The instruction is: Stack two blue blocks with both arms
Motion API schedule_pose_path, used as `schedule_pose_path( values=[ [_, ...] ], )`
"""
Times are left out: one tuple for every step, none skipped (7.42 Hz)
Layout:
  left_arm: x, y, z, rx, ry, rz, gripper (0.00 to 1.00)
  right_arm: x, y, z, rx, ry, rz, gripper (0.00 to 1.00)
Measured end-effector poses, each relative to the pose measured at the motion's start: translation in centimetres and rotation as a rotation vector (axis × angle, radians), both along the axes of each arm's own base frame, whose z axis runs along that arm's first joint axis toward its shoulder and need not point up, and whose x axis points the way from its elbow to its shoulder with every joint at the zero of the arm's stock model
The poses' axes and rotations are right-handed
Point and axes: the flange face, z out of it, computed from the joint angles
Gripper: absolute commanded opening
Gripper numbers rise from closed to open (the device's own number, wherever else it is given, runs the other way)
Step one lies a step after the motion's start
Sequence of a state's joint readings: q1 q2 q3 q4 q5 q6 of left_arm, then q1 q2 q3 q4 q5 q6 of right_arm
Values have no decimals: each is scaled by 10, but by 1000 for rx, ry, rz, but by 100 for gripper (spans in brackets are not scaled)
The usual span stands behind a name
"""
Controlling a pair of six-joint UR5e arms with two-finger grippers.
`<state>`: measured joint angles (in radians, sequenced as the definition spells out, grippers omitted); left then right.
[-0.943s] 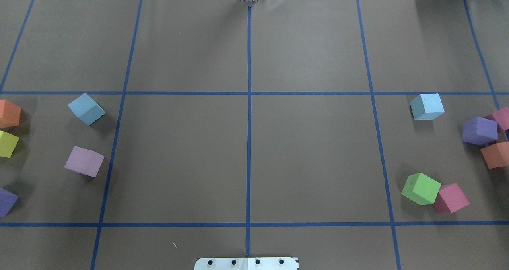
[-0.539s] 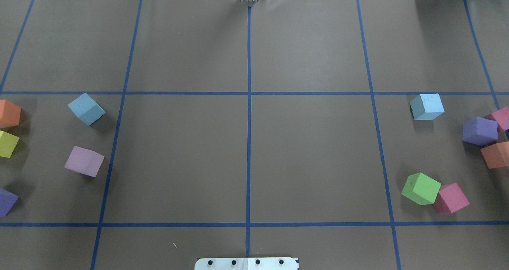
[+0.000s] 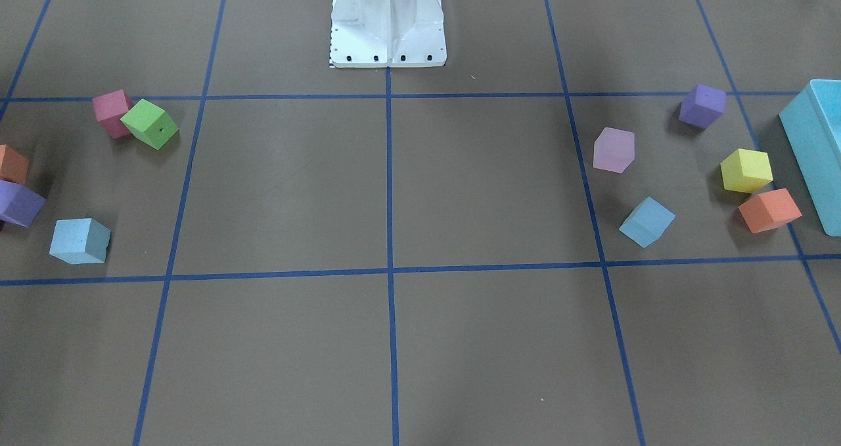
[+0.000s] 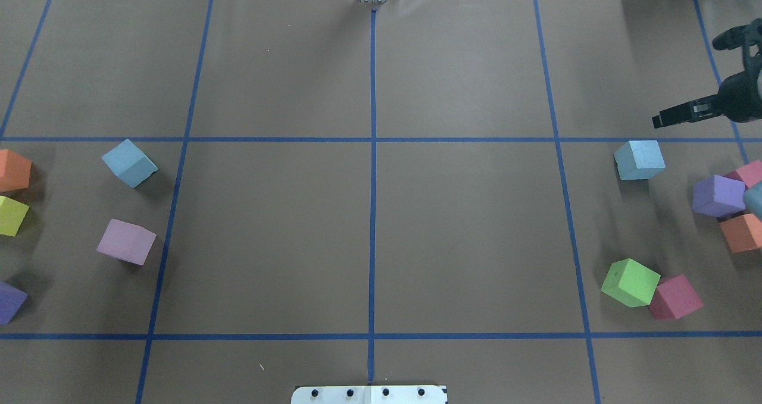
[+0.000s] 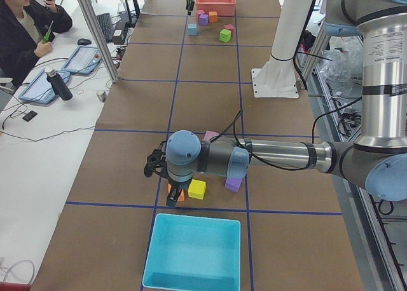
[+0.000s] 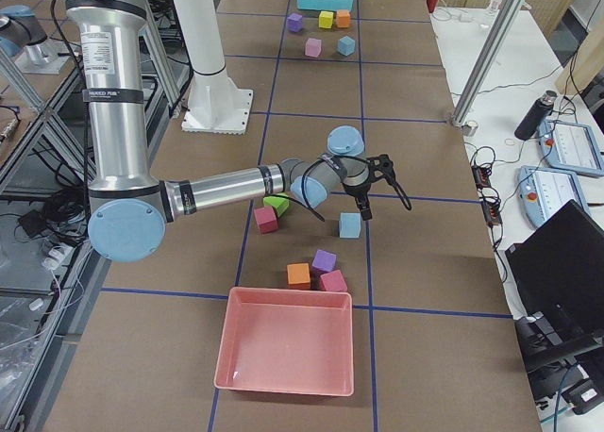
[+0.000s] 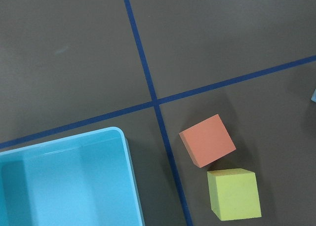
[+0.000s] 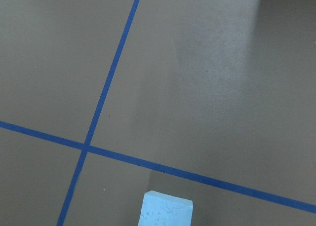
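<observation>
Standing mid-left in the overhead view, the left blue block rests flat on the table. A pink block lies below it, apart. An orange block and a yellow block sit at the left frame edge. The teal box lies at the right edge of the front view, beyond those two.

The right blue block sits mid-right. It is apart from a purple block to its right. A green block and a red block, touching each other, lie below it.

Both blue blocks are cubes with no long axis. The left one is turned roughly diagonal to the grid lines. The right one is nearly square to them.

The right gripper enters at the upper right edge, above and right of the right blue block. It points toward frame left and holds no block. It is open.

The left gripper appears only in the left side view, hanging over the orange block near the teal box. It is open.
</observation>
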<state>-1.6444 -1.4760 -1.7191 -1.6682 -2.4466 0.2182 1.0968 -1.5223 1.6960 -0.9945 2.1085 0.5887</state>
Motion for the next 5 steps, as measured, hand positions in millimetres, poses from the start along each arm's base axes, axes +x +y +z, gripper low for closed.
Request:
schedule_pose_path(
  values=[
    [0,0,0,1,5,1,98,-23,1,12,-7,34,-5,100],
    [0,-1,-1,2,6,2,98,-40,3,23,-17,55,-20,100],
    [0,-1,-1,4,7,2,98,-49,5,32,-28,68,-31,100],
    [0,-1,-2,5,7,2,98,-52,6,42,-42,79,-38,100],
    [0,-1,-2,6,7,2,98,-54,6,54,-59,91,-44,100]
  ],
)
